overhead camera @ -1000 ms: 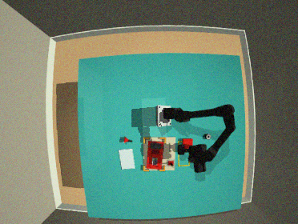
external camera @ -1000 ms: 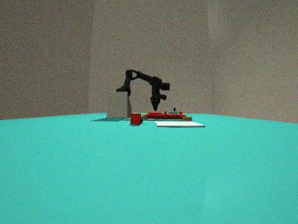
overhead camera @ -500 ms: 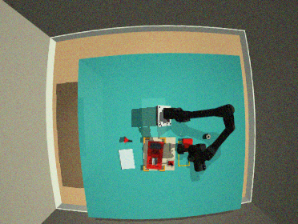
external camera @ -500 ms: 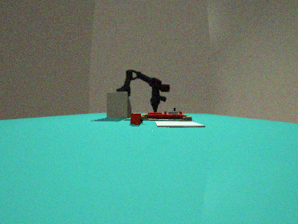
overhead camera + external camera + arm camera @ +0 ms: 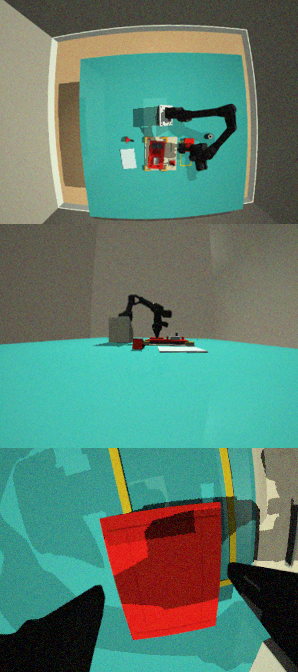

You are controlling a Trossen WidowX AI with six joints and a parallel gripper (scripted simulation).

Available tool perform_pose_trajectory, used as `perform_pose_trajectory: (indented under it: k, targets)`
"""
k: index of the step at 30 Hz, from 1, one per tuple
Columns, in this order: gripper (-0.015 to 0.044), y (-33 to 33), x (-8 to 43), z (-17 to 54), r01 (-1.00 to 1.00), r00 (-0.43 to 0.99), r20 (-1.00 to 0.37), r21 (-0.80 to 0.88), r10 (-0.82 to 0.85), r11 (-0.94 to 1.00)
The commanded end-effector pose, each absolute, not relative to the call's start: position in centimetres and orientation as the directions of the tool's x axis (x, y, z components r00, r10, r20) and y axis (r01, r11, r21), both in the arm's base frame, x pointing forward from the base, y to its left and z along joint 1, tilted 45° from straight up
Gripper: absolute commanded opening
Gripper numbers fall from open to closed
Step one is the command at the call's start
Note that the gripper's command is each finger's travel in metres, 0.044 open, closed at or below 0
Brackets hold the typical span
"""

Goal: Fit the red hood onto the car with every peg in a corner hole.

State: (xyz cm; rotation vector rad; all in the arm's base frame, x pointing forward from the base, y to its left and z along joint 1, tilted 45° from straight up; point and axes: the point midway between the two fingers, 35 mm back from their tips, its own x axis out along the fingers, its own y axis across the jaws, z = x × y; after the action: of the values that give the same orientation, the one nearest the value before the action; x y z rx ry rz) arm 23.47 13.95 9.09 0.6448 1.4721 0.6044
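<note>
The red hood lies on the teal table, over one end of a yellow outline. My gripper is open and empty, pointing down low over the hood. In the wrist view its fingers stand left and right of the hood's near half, with a gap on each side; their exact height is unclear. The red car chassis sits in the jig, left of the hood in the top view. The grey engine block shows on its right part. The pegs are too small to make out.
The yellow outline lies between chassis and arm. A white plate and a small red part lie beyond the chassis. A small grey round part stands right of the hood. A grey box stands by the arm's base.
</note>
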Motion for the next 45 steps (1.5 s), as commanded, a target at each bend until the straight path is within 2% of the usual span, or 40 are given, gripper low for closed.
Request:
perform_pose_trajectory:
  k: [1, 24, 28, 37, 45]
  targets:
    - [0.0440, 14.05, 23.36, 8.78, 0.027, 0.013, -0.700, 0.715, 0.714, 0.699]
    - [0.0440, 14.86, 23.35, 8.01, 0.027, 0.013, -0.699, 0.715, 0.715, 0.698]
    - [0.0335, 14.80, 23.47, 8.29, 0.021, 0.016, -0.696, 0.718, 0.718, 0.696]
    - [0.0275, 14.80, 23.47, 8.29, 0.021, 0.016, -0.696, 0.718, 0.718, 0.696]
    - [0.0065, 14.08, 23.47, 8.96, 0.023, 0.016, -0.696, 0.718, 0.717, 0.696]
